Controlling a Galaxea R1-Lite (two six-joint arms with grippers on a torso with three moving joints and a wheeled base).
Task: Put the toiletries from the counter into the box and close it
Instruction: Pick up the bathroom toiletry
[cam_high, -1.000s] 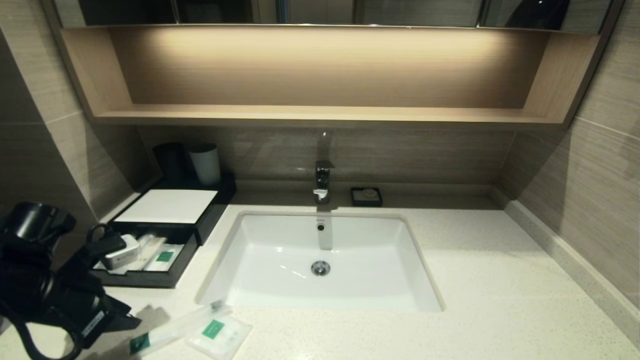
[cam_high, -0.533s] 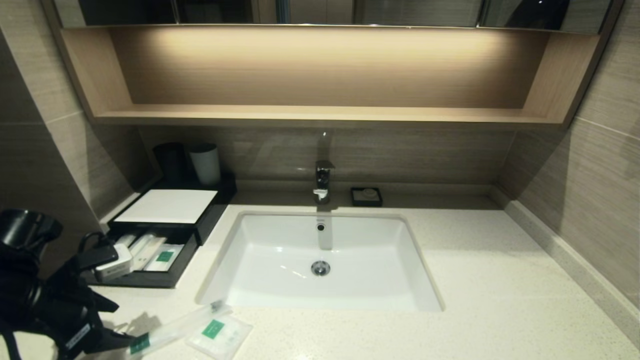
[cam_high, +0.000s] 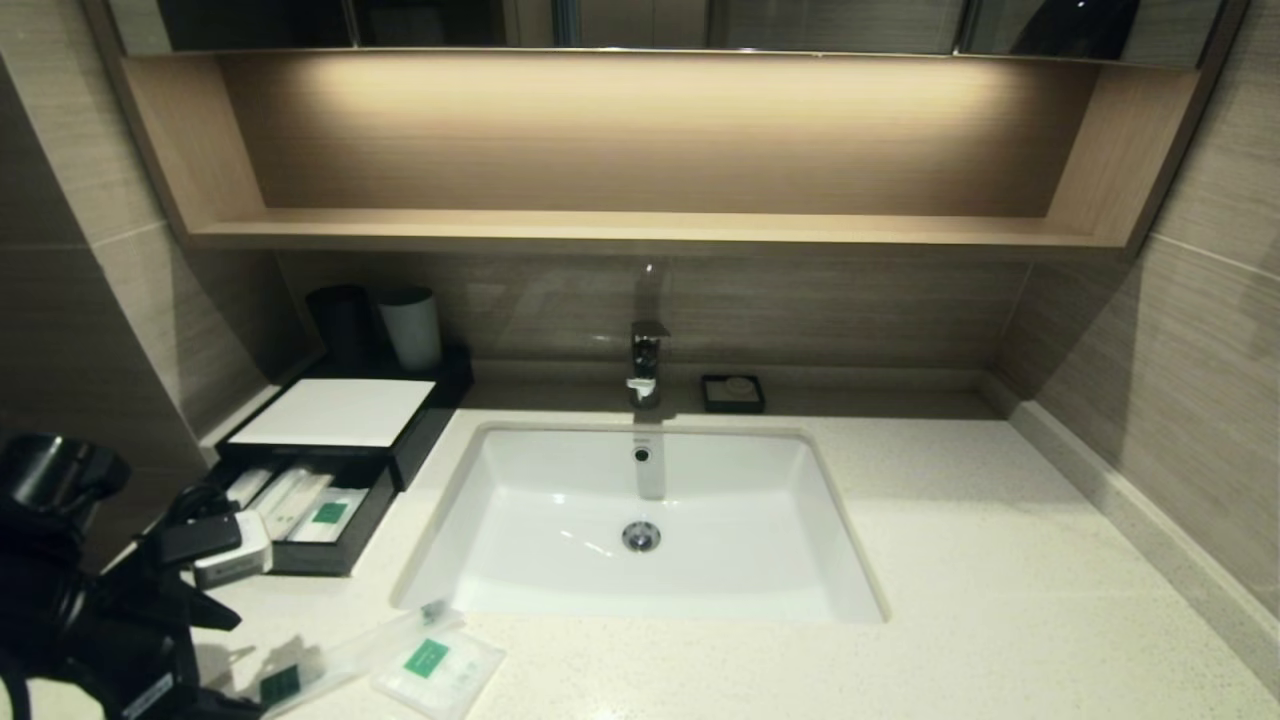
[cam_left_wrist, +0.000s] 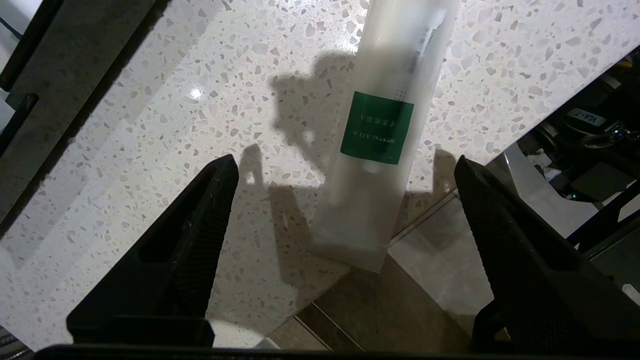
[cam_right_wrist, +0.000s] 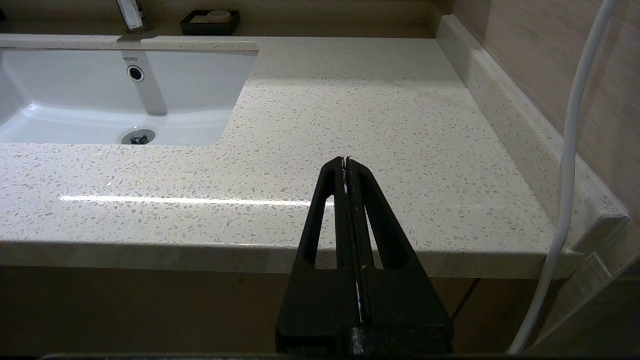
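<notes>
Your left tool (cam_left_wrist: 345, 170) hangs low over the near left edge of the bench (cam_high: 1000, 600), fingers (cam_left_wrist: 200, 235) spread wide, nothing between them. The long thin packet (cam_left_wrist: 385, 125) lies flat on the bench right under that gap, its plain end poking past the bench edge; the fingers straddle it without touching. In the head view the left tool (cam_high: 255, 690) sits at the bottom left corner, at the near end of the long thin packet (cam_high: 350, 655). The flat squarish packet (cam_high: 438, 672) lies just beside it on the right, green label up, both in front of the sink (cam_high: 640, 520).

Your right tool (cam_right_wrist: 346, 165) is clenched shut, empty, parked at the near right edge of the bench, out of the head view.

Further back on the left, the box (cam_high: 330, 412) has its drawer (cam_high: 320, 555) pulled out toward you, with a few wrapped packets lying in it. Behind the box stand two cups (cam_high: 410, 325). The faucet (cam_high: 647, 360) and the soap dish (cam_high: 733, 393) sit at the back of the bench, under the wooden shelf (cam_high: 640, 230).
</notes>
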